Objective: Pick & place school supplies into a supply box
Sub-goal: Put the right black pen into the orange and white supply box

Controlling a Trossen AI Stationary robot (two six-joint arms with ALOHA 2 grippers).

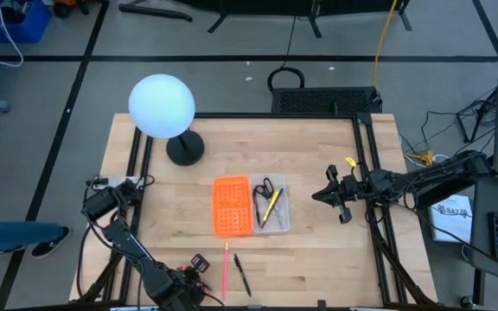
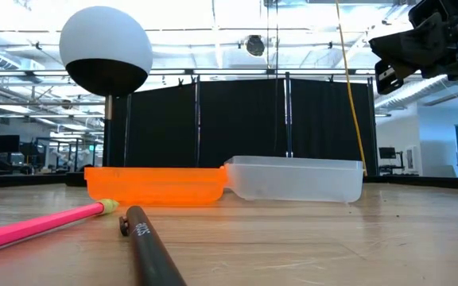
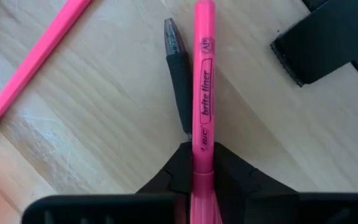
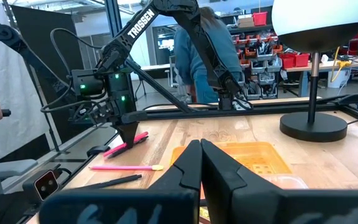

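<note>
The left gripper (image 3: 202, 177) is pinching a pink highlighter (image 3: 203, 81); its wrist view shows the printed barrel running straight out from between the fingers, low over the table (image 3: 104, 124). Just beside the barrel lies a black pen (image 3: 178, 74), and a little farther off a pink pencil (image 3: 39, 59) with a pale eraser end. The high view places this gripper (image 1: 193, 275) at the table's near edge, with the pink pencil (image 1: 226, 269) and the black pen (image 1: 242, 275) lying on the wood beside it; the highlighter itself is too small to make out there. The right wrist view is the one that shows the left gripper (image 4: 129, 134) from the side, tip down, the highlighter (image 4: 126, 144) slanting at its fingers.

The right gripper (image 4: 201, 165) has its fingers pressed together, holding nothing. In the high view it (image 1: 334, 197) hangs beside the supply box (image 1: 249, 206), on the clear half's side. That view alone shows the contents: black-handled scissors (image 1: 264, 192) and a yellow pen (image 1: 271, 206) in the clear half, the orange half bare. The low view shows only the box's walls (image 2: 293, 181), with the globe lamp (image 2: 106, 48) behind.
</note>
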